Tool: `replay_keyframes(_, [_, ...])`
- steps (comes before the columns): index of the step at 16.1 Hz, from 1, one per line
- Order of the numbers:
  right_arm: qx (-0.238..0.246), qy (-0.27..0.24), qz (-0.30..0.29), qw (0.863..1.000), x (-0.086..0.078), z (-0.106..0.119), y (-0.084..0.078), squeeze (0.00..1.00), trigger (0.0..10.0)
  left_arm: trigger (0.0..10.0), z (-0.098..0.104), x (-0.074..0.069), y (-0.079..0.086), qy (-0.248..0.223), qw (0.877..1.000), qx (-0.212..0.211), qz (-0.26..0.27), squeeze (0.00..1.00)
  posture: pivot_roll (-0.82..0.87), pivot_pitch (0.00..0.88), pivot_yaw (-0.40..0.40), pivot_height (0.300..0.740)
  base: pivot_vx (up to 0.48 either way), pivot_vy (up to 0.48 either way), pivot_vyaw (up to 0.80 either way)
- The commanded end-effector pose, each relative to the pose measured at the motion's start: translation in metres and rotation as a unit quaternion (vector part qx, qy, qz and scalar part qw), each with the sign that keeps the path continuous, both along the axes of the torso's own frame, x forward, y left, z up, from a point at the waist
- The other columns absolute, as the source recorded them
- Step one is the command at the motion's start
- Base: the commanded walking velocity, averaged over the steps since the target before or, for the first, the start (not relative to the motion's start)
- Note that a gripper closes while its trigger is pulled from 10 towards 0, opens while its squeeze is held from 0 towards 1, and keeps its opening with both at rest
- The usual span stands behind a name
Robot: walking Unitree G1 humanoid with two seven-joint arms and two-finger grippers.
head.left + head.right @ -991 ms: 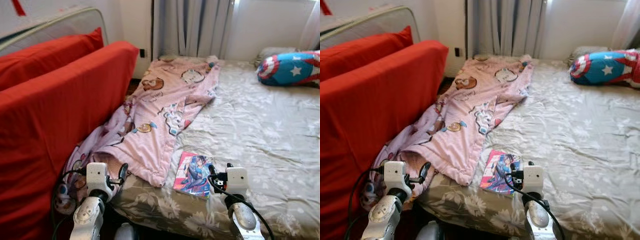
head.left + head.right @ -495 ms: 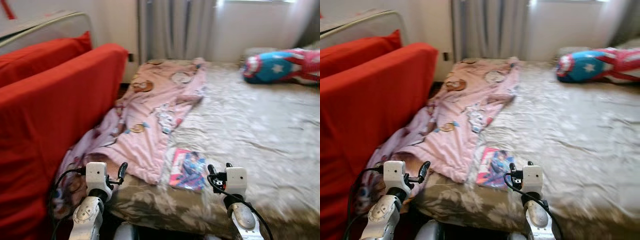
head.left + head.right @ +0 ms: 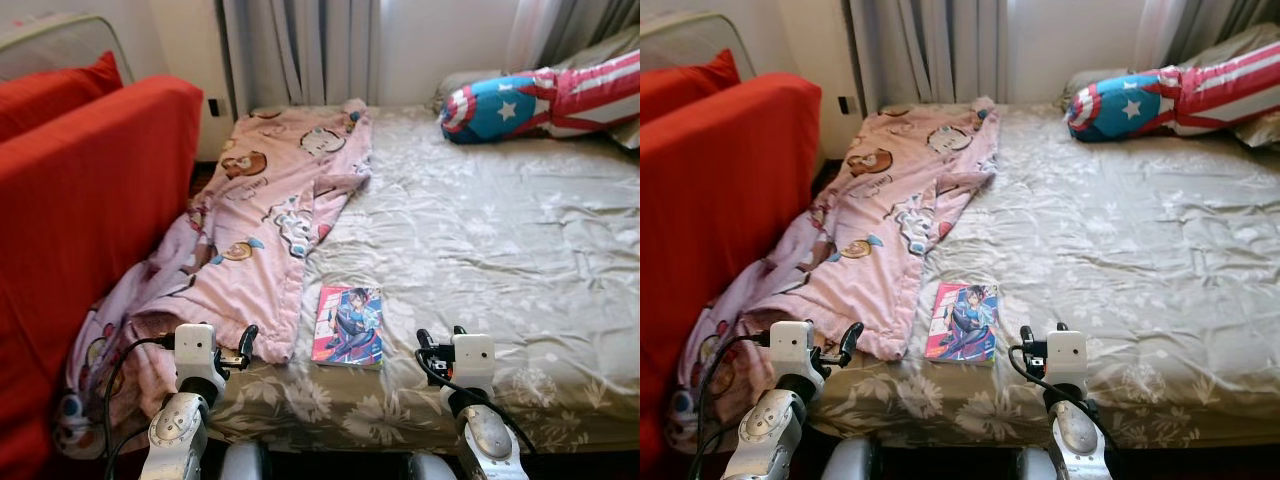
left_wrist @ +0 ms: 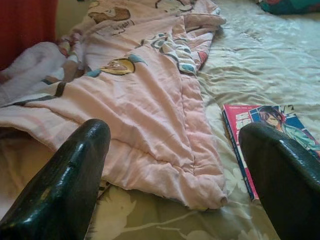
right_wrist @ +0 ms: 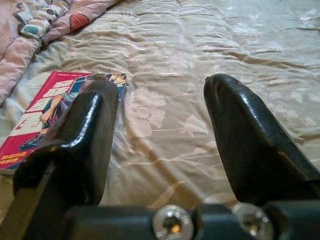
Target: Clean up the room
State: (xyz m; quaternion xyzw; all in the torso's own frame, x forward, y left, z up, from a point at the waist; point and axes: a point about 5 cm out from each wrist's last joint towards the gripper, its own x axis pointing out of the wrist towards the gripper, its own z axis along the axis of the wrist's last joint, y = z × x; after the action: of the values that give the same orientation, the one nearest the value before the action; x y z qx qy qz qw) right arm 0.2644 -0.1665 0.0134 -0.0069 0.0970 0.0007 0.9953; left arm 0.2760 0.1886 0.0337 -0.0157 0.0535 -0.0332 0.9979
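Bedroom with grey curtains [image 3: 300,50], red sofa [image 3: 80,200] beside a bed [image 3: 520,250] in floral sheets. Between left hand [image 3: 240,345] and right hand [image 3: 437,342], both spread apart and empty: a book [image 3: 349,325] just beside the blanket [image 3: 270,220]. Risks snagging blanket instead of book, or creasing the cover on soft bedding.

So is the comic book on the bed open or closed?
Closed: the comic book lies flat on the bed, front cover facing up.

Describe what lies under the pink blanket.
The pink blanket covers the left strip of the floral bedsheet and spills off the bed's edge beside the red sofa. Whatever lies beneath its folds is hidden. The book sits uncovered beside it.
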Motion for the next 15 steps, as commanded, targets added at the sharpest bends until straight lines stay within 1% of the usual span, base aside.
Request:
replay_keyframes(1, [0.003,-0.004,0.002,1.0,0.0013,0.0014,0.0015,0.0,10.0,10.0,0.001,0.0003,0.0001,0.001,1.0,0.003,-0.002,0.0,-0.06,0.0,0.008,0.605,0.0,0.0,0.0])
replay_keyframes(5, [-0.005,-0.004,0.02,1.0,0.0008,0.0015,0.0048,0.0,10.0,10.0,0.0008,0.0005,0.0003,0.003,1.0,0.001,-0.002,0.0,-0.06,0.0,0.008,0.605,0.0,0.0,0.0])
replay_keyframes(14, [0.002,-0.002,0.025,1.0,-0.0004,0.0002,0.0078,0.0,10.0,10.0,-0.0002,0.0002,0.0004,0.007,1.0,0.002,-0.002,0.0,-0.06,0.0,0.011,0.605,0.0,0.0,0.8])
replay_keyframes(15, [0.002,-0.001,0.025,1.0,-0.0004,-0.0003,0.0077,0.0,10.0,10.0,-0.0003,0.0001,0.0003,0.008,1.0,0.002,-0.002,0.0,-0.06,0.0,0.011,0.605,0.0,0.0,0.0])
